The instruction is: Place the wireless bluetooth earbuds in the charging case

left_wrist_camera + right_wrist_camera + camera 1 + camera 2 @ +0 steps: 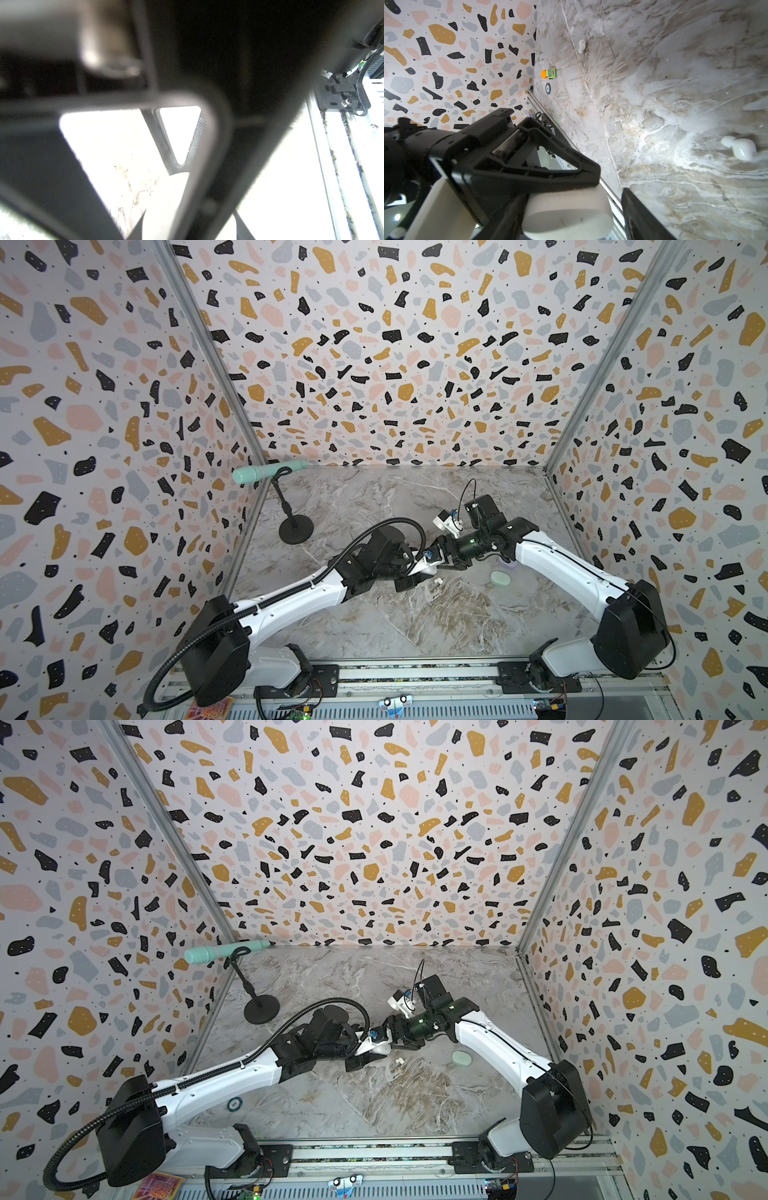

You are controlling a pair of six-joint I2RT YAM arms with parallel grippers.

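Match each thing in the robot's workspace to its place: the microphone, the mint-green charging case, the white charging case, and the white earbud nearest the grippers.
Things
1. microphone
2. mint-green charging case
3. white charging case
4. white earbud

Places
A. loose on the marble table, close by the white case
B. gripped by the left gripper
C. on a stand in the far left corner
D. flat on the table beside the right arm

Pairs: 1-C, 2-D, 3-B, 4-A
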